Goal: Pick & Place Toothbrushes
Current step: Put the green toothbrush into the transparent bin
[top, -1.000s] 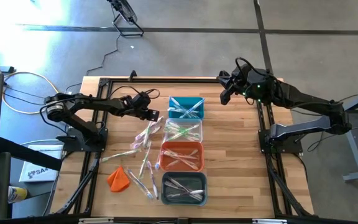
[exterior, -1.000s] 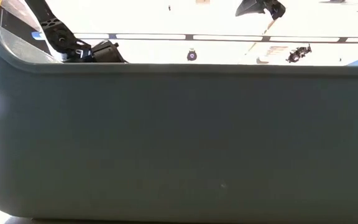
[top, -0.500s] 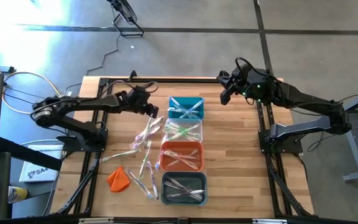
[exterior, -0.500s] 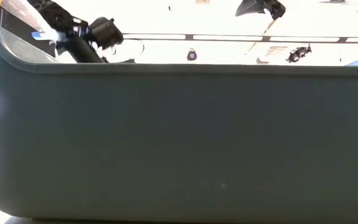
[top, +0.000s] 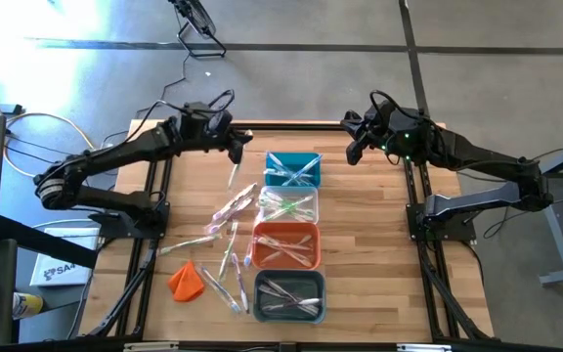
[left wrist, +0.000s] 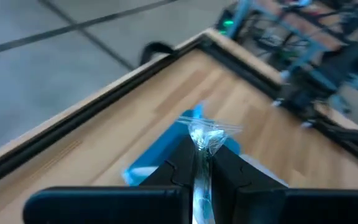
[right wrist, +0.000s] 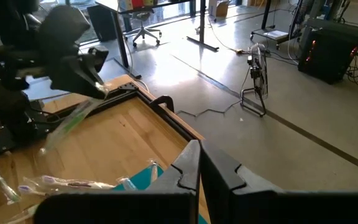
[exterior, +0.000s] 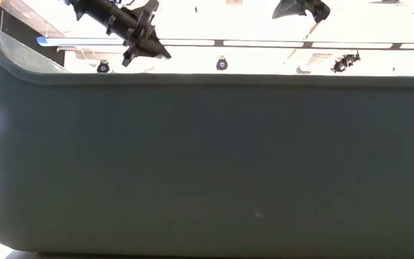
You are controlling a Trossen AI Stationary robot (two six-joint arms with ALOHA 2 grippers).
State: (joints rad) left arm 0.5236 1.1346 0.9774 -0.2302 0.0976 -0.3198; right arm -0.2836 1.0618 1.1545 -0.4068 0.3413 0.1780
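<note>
Your left claw (top: 235, 154) is pinched shut on one wrapped toothbrush (top: 232, 175) dangling near the tabletop's far edge beside the teal bin (top: 292, 168), so a fast swing could slip it loose from that thin grip.

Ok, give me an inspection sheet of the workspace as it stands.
Surface: wooden table, black frame.
Job's things: toothbrushes loose left of four bins, more inside; one toothbrush lifted.
Clutter: orange lump.
Grippers: left gripper shut on that toothbrush, left of the blue bin; right gripper shut, empty, waits at far right.
Cables: cable off the left side.
Surroundings: concrete floor, fan.
</note>
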